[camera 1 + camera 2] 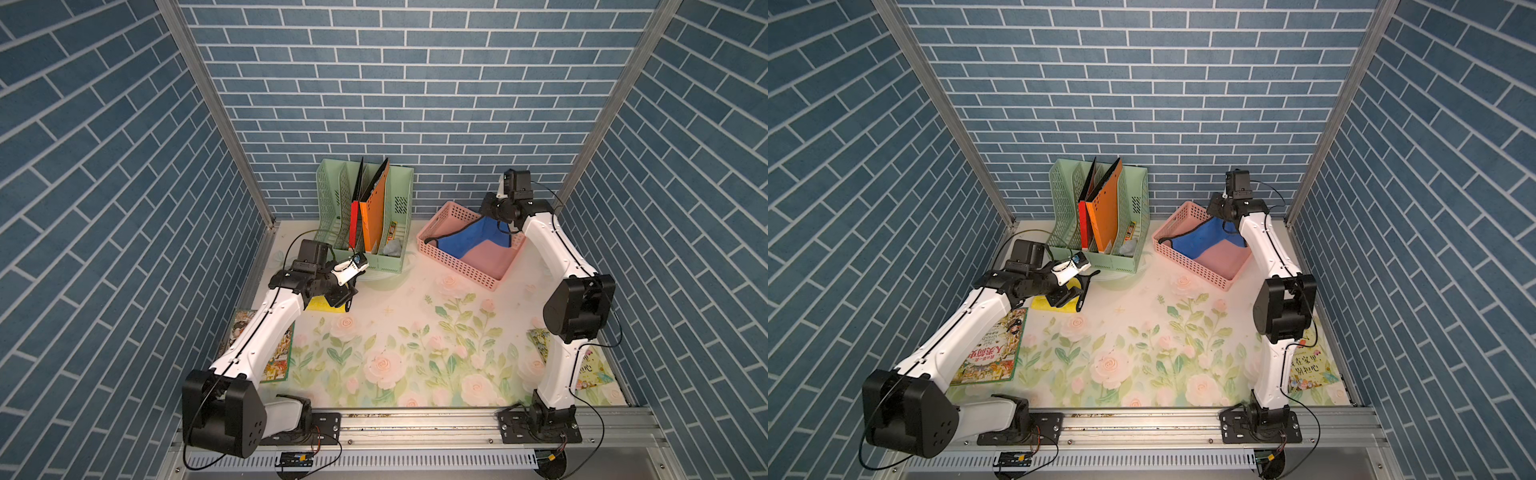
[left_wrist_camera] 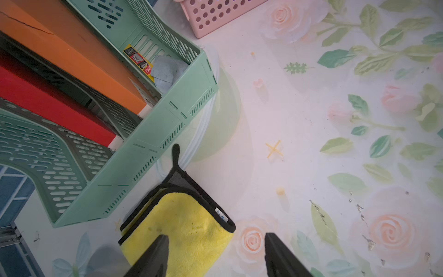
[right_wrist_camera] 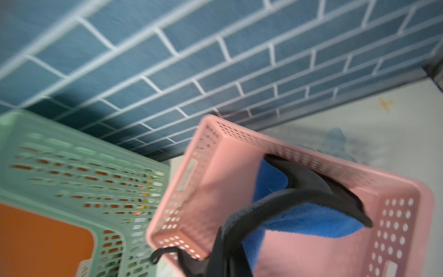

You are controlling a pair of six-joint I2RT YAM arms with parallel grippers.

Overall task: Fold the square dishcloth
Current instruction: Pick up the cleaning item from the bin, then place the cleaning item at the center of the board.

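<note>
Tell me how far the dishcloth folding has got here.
Done: the yellow cloth lies folded, the left gripper open above it. In hand: the right gripper is shut on the black edge of the blue cloth in the pink basket. Left, likely: lifting it out and folding it.

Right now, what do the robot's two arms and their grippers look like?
The left arm and right arm share white moulded shells, bulky black joint housings and thin black cables alongside. Each stands on a black base plate bolted to an aluminium rail. The left gripper has black tapered fingers; the right gripper is black.
</note>
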